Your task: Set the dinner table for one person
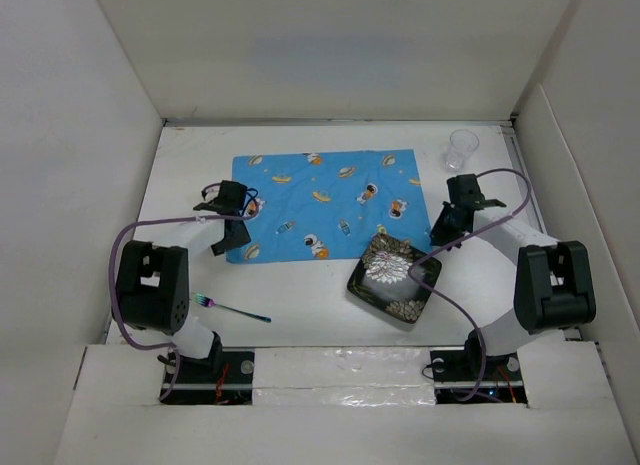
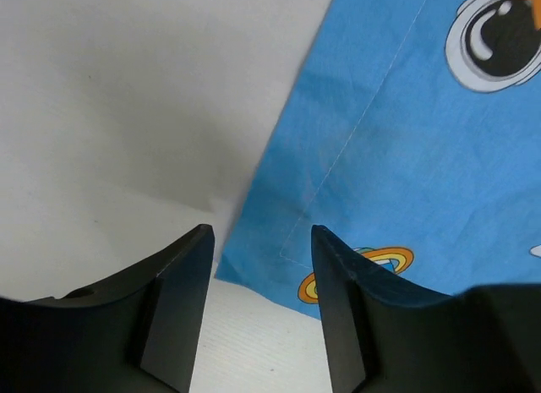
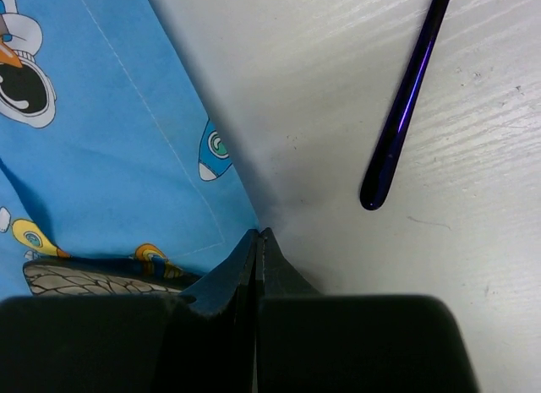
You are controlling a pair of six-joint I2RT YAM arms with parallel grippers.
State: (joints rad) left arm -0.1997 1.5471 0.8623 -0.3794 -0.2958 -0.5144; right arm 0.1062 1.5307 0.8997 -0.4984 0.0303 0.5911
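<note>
On the dinner table (image 1: 300,330), a fork (image 1: 232,309) lies at seven o'clock and a plate (image 1: 393,278) at five, overlapping the cloth (image 1: 325,205). The left claw (image 2: 262,241) gapes empty over the cloth's seven-o'clock corner. The right claw (image 3: 258,241) is closed at its five-o'clock corner.

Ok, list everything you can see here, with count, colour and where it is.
dinner table: one, white, under everything
wall panels: three, white, around table
cloth: one, blue cartoon print, table's far middle
plate: one, black with pale pattern, overlapping cloth's near right corner
cup: one, clear, far right
fork: one, purple-blue, near left
rod: one, glossy dark purple, right of cloth, unidentified
left pincer: one, black, open over cloth's near left corner
right pincer: one, black, shut at cloth's near right corner
</note>
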